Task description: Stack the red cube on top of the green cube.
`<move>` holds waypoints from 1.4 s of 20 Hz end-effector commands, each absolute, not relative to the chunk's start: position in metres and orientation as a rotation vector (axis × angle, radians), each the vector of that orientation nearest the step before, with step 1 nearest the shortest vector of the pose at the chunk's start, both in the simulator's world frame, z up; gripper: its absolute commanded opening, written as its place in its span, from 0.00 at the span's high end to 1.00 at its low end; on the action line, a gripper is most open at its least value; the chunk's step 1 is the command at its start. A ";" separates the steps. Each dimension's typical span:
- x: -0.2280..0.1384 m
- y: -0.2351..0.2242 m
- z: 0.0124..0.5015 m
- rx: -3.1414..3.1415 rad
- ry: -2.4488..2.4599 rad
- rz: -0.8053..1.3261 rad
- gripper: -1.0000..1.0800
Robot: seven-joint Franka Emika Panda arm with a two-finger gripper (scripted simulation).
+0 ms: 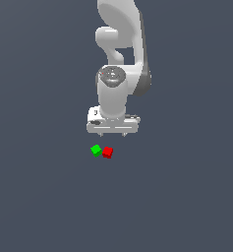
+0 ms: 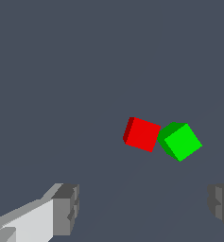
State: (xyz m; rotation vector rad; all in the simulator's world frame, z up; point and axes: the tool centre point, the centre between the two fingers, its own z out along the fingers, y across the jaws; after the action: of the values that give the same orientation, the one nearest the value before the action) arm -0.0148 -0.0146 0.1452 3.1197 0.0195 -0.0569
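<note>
The red cube (image 1: 107,152) lies on the grey floor, and the green cube (image 1: 96,150) sits right beside it on the exterior view's left, the two touching or nearly so. Both rest at floor level, neither on the other. My gripper (image 1: 113,134) hangs above and slightly behind the pair, open, with nothing between its fingers. In the wrist view the red cube (image 2: 142,134) and green cube (image 2: 181,141) lie ahead of the two spread fingertips (image 2: 66,209), outside the gap between them.
The white arm (image 1: 119,59) rises behind the gripper. A flat, featureless grey floor (image 1: 39,197) surrounds the cubes on every side.
</note>
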 end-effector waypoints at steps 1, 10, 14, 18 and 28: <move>-0.015 -0.015 0.145 3.120 0.020 -0.057 0.04; -0.015 -0.016 0.142 3.119 0.102 -0.055 0.04; -0.015 -0.018 0.139 3.116 0.192 -0.052 0.04; -0.014 -0.020 0.134 3.107 0.314 -0.049 0.04; -0.012 -0.028 0.119 3.046 0.707 -0.038 0.04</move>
State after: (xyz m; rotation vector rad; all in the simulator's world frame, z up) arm -0.0122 -0.0267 0.1211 3.0593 0.6450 -0.0397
